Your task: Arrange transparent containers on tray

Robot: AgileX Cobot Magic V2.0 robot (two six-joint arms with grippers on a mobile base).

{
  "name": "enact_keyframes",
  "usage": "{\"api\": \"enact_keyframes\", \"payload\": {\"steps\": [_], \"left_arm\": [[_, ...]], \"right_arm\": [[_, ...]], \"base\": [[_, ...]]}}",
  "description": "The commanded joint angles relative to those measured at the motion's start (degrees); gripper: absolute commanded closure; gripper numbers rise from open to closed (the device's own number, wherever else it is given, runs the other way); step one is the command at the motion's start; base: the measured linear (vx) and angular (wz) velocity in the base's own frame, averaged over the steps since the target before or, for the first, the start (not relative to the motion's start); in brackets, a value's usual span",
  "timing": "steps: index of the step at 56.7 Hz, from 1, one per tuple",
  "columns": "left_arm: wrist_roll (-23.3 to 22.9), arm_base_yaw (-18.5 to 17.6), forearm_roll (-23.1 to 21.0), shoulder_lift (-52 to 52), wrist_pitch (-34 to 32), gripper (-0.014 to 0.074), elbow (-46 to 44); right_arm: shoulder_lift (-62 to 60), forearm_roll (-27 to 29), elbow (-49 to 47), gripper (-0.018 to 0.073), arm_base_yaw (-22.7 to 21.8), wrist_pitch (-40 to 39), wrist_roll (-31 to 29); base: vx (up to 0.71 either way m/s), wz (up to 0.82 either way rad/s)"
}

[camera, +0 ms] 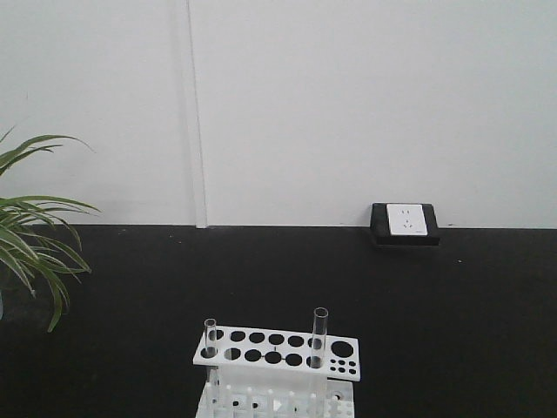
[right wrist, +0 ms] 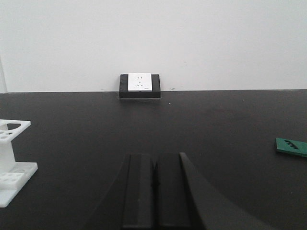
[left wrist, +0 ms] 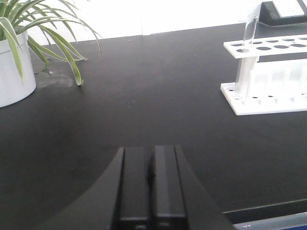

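Two clear glass test tubes stand upright in a white rack (camera: 277, 348) at the bottom middle of the front view: a shorter one (camera: 210, 340) at the rack's left end and a taller one (camera: 318, 336) toward its right. The left wrist view shows one tube (left wrist: 247, 50) in the rack (left wrist: 268, 76) at the far right. My left gripper (left wrist: 150, 158) is shut and empty, low over the black table, well left of the rack. My right gripper (right wrist: 155, 165) is shut and empty too, with the rack's end (right wrist: 12, 163) at its left. The tray is the white rack.
A potted spider plant (left wrist: 19, 57) in a white pot stands at the table's left. A wall socket box (camera: 405, 224) sits at the back against the white wall. A small green flat piece (right wrist: 291, 146) lies at the right. The table's front edge (left wrist: 268, 215) shows near the left gripper.
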Motion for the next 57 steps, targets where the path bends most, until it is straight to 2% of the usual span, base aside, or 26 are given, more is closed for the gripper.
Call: {"api": "enact_keyframes", "payload": {"steps": [1, 46, 57], "left_arm": [[-0.42, 0.08, -0.10, -0.80, -4.78, 0.0603, 1.90], [-0.42, 0.08, -0.10, -0.80, -4.78, 0.0603, 1.90], [-0.42, 0.08, -0.10, -0.80, -7.85, 0.0603, 1.90]], "right_arm": [[-0.44, -0.34, 0.52, 0.0571, -0.35, -4.49, -0.24], [-0.44, -0.34, 0.52, 0.0571, -0.35, -4.49, -0.24], [-0.44, -0.34, 0.52, 0.0571, -0.35, -4.49, -0.24]], "base": [[0.00, 0.00], [0.00, 0.00], [0.00, 0.00]]}}
